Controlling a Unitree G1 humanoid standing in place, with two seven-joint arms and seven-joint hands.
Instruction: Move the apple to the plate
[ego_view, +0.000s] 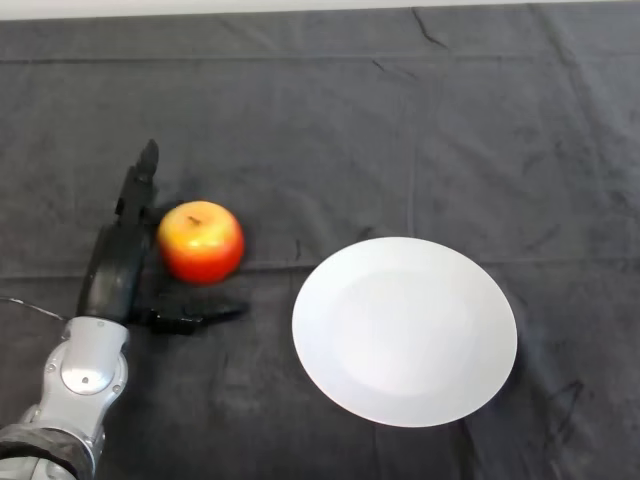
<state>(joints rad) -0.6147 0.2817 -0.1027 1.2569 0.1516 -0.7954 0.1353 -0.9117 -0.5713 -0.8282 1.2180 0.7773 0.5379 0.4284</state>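
A red and yellow apple (201, 241) stands on the dark cloth at the left of the head view. A white round plate (404, 331) lies to its right, empty, a short gap away from the apple. My left hand (115, 262) is open beside the apple on its left. Its straight fingers (139, 185) reach past the apple's far left side. Its thumb (193, 317) lies on the cloth just in front of the apple. The apple sits between fingers and thumb; I cannot tell whether they touch it.
The dark cloth (400, 130) covers the whole table, with a few creases. My silver-grey forearm (75, 385) comes in from the lower left corner.
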